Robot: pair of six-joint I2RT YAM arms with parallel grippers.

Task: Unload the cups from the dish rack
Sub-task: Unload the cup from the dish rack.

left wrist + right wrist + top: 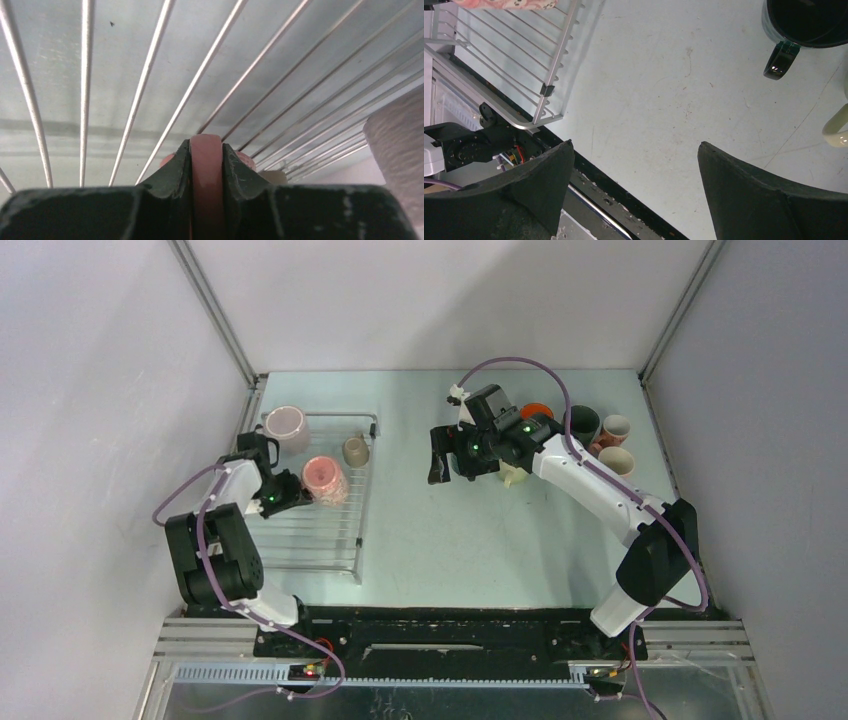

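Pinches the pink handle of the speckled pink cup (325,479) in the left gripper (206,146), inside the dish rack (335,545); holds the right gripper (634,150) wide apart above the table (450,540) beside other cups (583,425). Probably hard, glazed, slippery, breakable: wants a firm but gentle hold

Shiny metal wire dish rack (312,532), glossy pink cup (206,170) — matt, scuffed table (664,85)

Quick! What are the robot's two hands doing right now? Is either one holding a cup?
The left gripper is closed on the speckled pink cup.
The right gripper is open, holding nothing.
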